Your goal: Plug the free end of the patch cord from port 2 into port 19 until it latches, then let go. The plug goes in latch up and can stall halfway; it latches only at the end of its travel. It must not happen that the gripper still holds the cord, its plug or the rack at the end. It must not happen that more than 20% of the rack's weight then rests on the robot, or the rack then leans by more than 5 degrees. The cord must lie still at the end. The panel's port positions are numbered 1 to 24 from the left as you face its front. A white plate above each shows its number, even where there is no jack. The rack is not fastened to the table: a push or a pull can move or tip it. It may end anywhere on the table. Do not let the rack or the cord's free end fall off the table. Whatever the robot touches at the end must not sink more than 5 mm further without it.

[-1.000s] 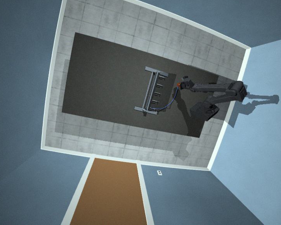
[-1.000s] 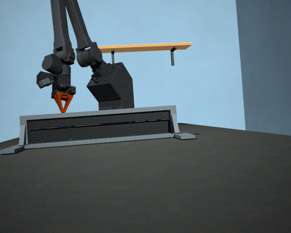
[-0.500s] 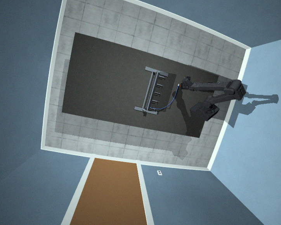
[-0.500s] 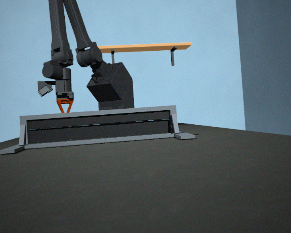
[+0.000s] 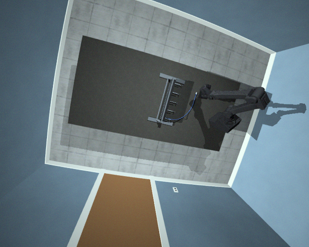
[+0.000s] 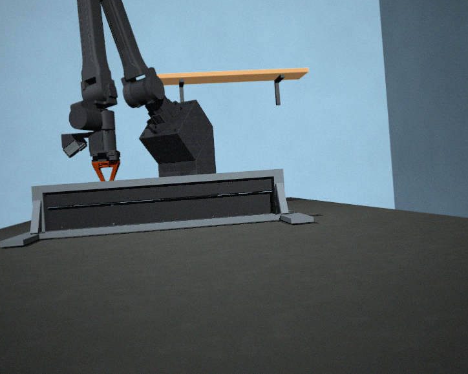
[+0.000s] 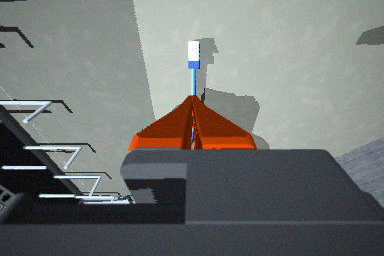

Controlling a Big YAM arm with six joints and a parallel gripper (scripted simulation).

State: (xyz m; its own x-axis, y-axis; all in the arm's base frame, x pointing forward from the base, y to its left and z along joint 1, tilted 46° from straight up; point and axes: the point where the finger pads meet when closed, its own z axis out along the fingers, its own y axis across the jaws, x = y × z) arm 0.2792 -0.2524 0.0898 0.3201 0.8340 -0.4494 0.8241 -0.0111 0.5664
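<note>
my gripper: one, orange fingers pressed together, pinching nothing
cord: one, blue
plug: one, white
rack: one

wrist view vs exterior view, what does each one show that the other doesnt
Only the wrist view shows the blue cord with its white plug lying on the table just past the shut orange fingers, plus the rack's cable bars.

Only the exterior view shows the rack's other face, the arm's base and a wall shelf behind.

Both show the gripper, shut with nothing visibly held, and the dark table top.
</note>
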